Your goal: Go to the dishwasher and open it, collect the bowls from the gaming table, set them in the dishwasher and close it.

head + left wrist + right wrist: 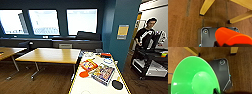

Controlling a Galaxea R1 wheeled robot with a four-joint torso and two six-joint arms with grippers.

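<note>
At the gaming table [82, 85], the robot carried an orange bowl [230, 36] at the left wrist and a green bowl [194, 77] at the right.
Both looked like light, stiff, smooth plastic, best pinched at the rim; whether either set of jaws was clamped, I could not tell. Board-game boxes [103, 73] cluttered the white top; brown carpet [179, 27], wooden tables [50, 55], and a person [147, 35] stood around.
</note>
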